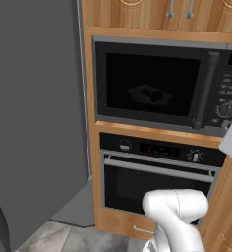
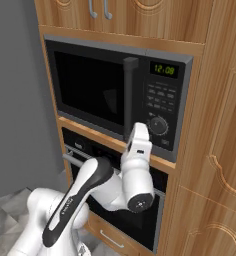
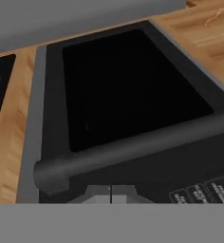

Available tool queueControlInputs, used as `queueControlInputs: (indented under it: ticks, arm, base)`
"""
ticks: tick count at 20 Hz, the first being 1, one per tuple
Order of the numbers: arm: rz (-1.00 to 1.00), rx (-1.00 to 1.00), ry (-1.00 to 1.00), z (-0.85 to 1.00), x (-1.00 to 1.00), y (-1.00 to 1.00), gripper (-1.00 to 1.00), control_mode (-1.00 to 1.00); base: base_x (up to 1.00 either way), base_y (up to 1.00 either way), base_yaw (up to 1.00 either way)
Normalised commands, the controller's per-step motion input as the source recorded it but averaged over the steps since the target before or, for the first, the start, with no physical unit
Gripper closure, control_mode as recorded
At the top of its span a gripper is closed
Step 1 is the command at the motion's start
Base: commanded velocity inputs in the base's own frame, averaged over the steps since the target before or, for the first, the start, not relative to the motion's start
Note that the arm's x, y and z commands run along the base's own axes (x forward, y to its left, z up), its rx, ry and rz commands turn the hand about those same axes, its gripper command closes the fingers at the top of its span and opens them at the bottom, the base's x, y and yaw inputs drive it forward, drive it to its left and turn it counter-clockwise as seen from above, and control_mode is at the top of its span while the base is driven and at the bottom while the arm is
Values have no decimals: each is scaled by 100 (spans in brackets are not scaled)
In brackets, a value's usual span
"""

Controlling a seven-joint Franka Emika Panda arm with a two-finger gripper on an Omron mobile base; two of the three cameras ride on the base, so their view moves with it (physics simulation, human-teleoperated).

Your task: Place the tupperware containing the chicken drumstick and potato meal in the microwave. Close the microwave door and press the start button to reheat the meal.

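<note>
Hand view has the gripper (image 3: 111, 195) pinched tight on nothing, bar handle (image 3: 133, 149) across the lower half; microwave door (image 1: 150, 83) closed, tupperware (image 1: 150, 94) inside.

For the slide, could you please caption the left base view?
Tupperware sits behind the shut microwave door.

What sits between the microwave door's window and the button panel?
The vertical grey bar handle stands between the black window and the button panel on the microwave door; clearest in the right base view.
</note>
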Motion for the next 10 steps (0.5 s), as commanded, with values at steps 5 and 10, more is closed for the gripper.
queueControlInputs:
  ticks: [5,10]
  arm:
    - [-9,-7,9,-29,38,-25,100,-100]
    - [-9,-8,11,-32,44,-19,100,-100]
  base:
    - [0,0,0]
    - [0,0,0]
